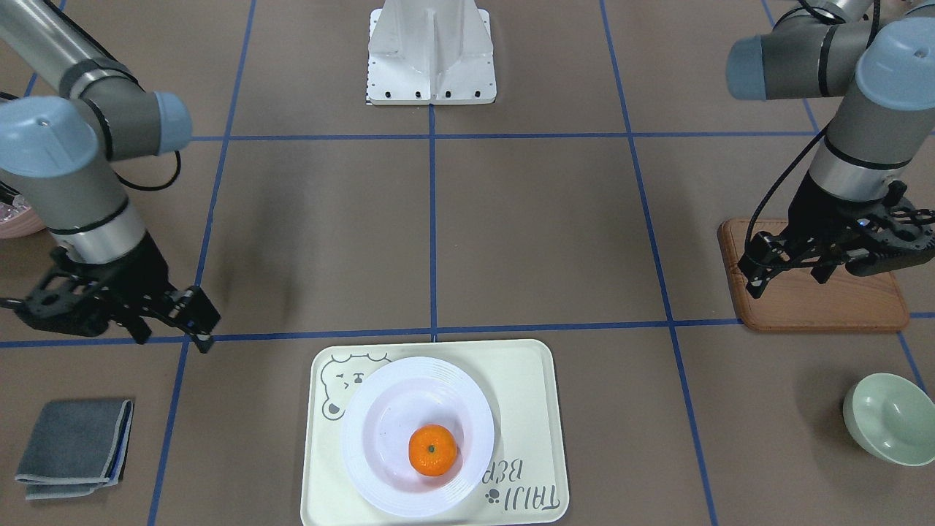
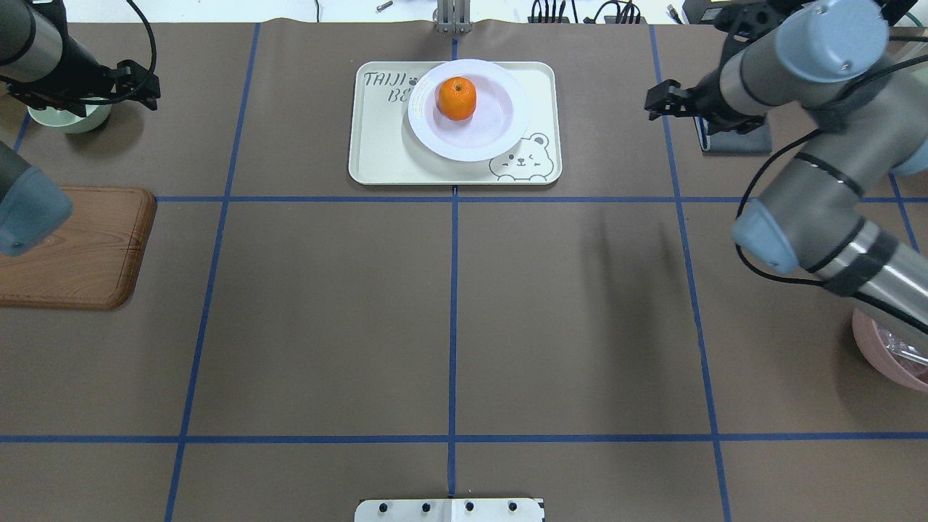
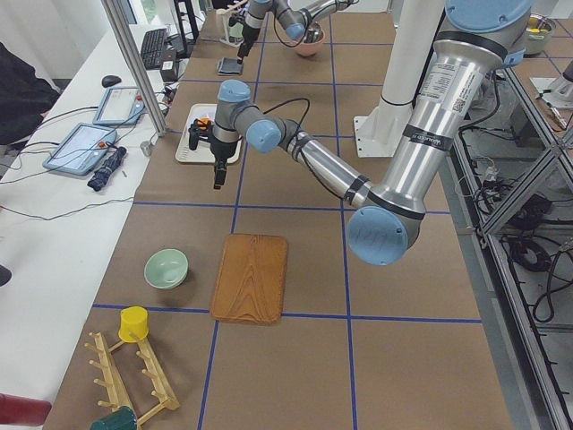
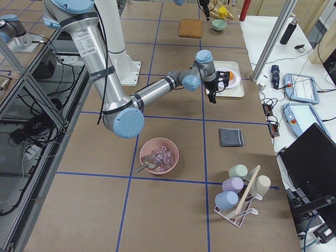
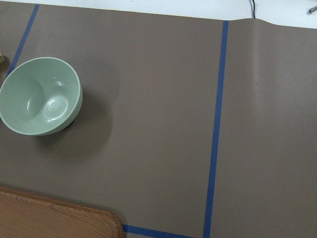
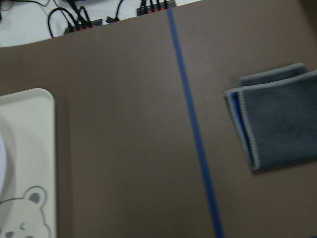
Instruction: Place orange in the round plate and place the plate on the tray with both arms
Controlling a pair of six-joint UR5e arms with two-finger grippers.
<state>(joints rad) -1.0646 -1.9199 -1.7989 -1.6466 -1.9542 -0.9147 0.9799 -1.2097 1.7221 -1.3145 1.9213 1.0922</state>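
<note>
plate [image 1: 376, 446] nears tray [image 1: 537, 416] rim; left gripper [image 1: 752, 272], right gripper [image 1: 203, 325] well aside

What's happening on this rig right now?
The orange sits in the white round plate, and the plate rests on the tray. Neither arm is handling anything. The left gripper and right gripper hang open and empty, one on each side, both clear of the tray.
</note>
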